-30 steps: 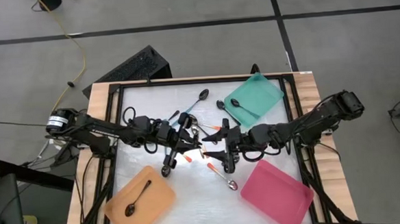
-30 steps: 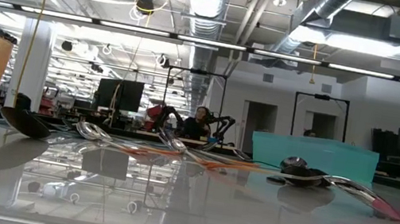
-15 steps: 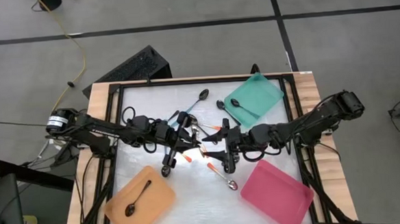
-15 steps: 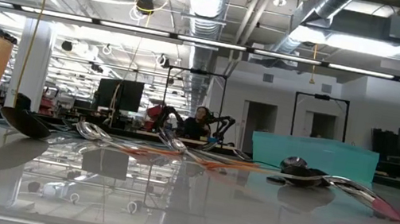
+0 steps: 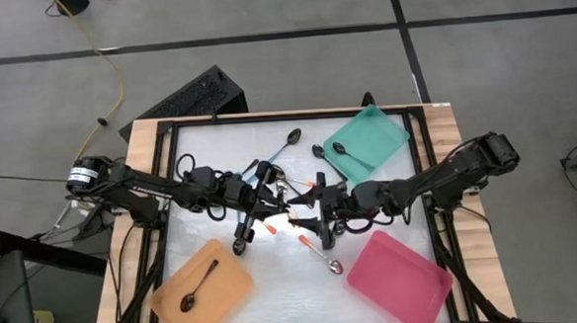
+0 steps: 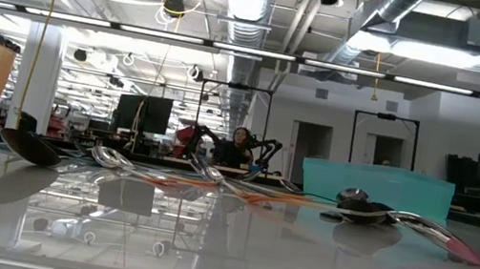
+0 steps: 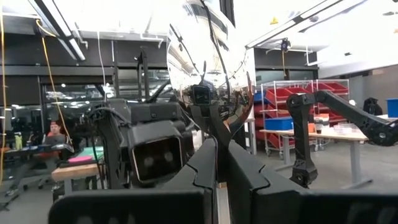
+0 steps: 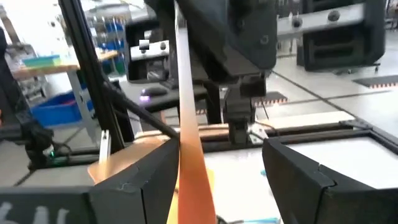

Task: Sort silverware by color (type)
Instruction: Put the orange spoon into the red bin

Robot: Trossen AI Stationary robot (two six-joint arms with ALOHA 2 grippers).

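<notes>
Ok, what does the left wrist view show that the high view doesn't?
Only the left wrist view: a spoon, shiny bowl up, pinched in the shut left claw, with the room behind. Only the high view: the orange tray, teal tray and pink tray, plus loose spoons on the table. Both: the right arm facing the left claw.

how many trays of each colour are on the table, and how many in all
orange tray: 1
teal tray: 1
pink tray: 1
total: 3
</notes>
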